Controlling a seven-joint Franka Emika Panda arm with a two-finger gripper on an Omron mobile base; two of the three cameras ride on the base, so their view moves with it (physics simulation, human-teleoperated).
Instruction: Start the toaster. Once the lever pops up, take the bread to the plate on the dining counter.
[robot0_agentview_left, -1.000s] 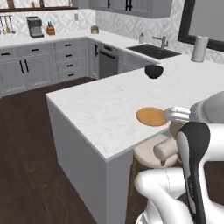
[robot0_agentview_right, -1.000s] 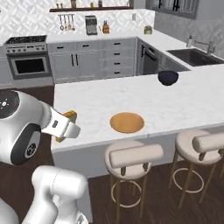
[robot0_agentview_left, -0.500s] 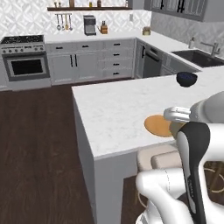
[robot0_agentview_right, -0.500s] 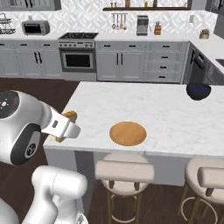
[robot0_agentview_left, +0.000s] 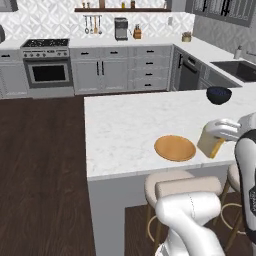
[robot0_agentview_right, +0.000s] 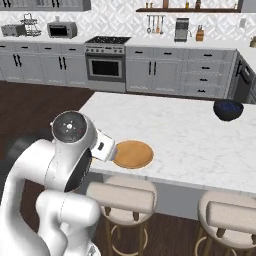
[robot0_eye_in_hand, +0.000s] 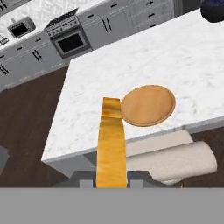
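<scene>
Orange-tan round flat plate (robot0_agentview_left: 174, 148) lies on the white grey-veined marble desk (robot0_agentview_left: 125, 125), near the desk's edge above the stools. That plate serves as landmark here.

Pincer (robot0_agentview_left: 216, 137) just beside the plate, over the same desk edge, clamped narrow on the small square pale-tan toast slice (robot0_agentview_left: 210, 141). Slice held upright, edge-on, raised off the marble. Not touching the plate in the left base view.

Hand view: toast slice (robot0_eye_in_hand: 111, 140) runs up from the bottom, its far end overlapping the plate's rim (robot0_eye_in_hand: 148, 105) in that view; whether it touches cannot be told.

Right base view: plate (robot0_agentview_right: 132, 154) with the white wrist block next to it, toast hidden behind the arm.

Dark blue round bowl (robot0_agentview_left: 219, 95) on the desk, well apart from the plate, toward the far corner.

Two beige padded stools below the plate edge; nearest one (robot0_agentview_right: 122, 196) directly under the plate.

Steel oven range (robot0_agentview_left: 48, 67) on the far wall, well beyond the plate across dark wood floor.
</scene>
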